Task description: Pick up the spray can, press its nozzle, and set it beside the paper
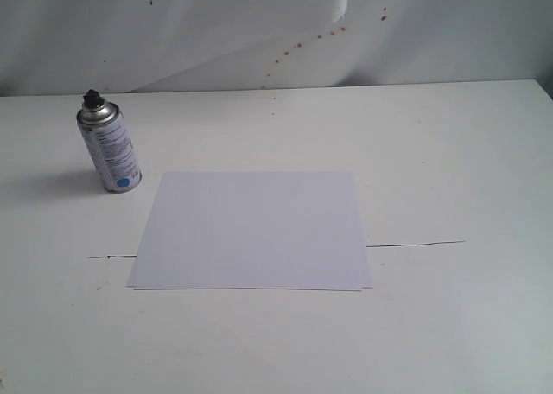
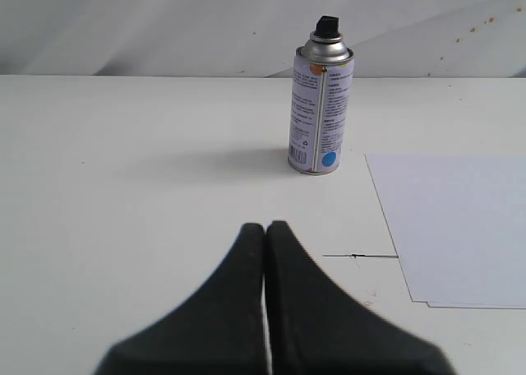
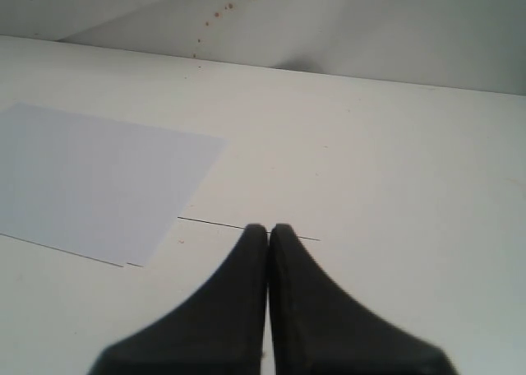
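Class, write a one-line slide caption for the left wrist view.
Shut left end effector faces an upright spray can standing just off the paper on a white table.

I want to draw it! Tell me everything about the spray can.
The spray can is a small silver metal cylinder with a domed shoulder, a white label with tiny print and a blue dot near the bottom. A black plastic nozzle sits on top. It stands upright on the white table, beside the paper but apart from it. Only the table touches it.
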